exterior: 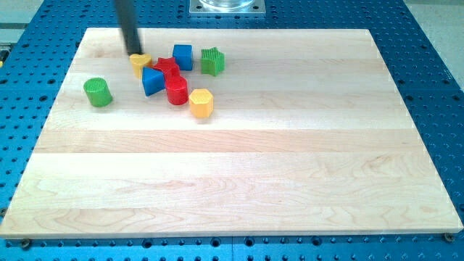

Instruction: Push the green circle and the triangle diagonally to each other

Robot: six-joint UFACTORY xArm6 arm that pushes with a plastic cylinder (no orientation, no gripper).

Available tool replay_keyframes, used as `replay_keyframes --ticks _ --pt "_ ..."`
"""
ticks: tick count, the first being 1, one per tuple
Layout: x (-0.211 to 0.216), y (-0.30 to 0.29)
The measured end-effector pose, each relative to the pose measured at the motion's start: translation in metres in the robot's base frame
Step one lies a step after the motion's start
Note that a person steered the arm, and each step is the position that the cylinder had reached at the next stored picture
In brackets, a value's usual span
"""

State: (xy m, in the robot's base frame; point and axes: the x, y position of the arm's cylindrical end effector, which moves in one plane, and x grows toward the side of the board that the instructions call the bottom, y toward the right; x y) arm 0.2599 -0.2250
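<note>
The green circle (97,92) stands alone near the board's left edge. The blue triangle (152,80) lies to its right, at the left side of a cluster of blocks. My tip (133,53) is moving at the view's top left, touching the upper left side of a yellow heart block (140,64). The tip is above and to the right of the green circle and above and to the left of the blue triangle.
The cluster also holds a red star (167,67), a red cylinder (177,90), a blue cube (183,56), a green star (212,61) and a yellow hexagon (201,102). The wooden board (239,174) lies on a blue perforated table.
</note>
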Motion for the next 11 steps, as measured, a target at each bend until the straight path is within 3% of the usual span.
replay_keyframes --ticks 1,2,3,5,7,9,11 --pt "0.031 -0.044" --pt "0.058 0.036" --pt "0.061 0.069" --pt "0.163 0.104" --pt "0.158 -0.002" --pt "0.103 -0.020" --pt "0.112 -0.018"
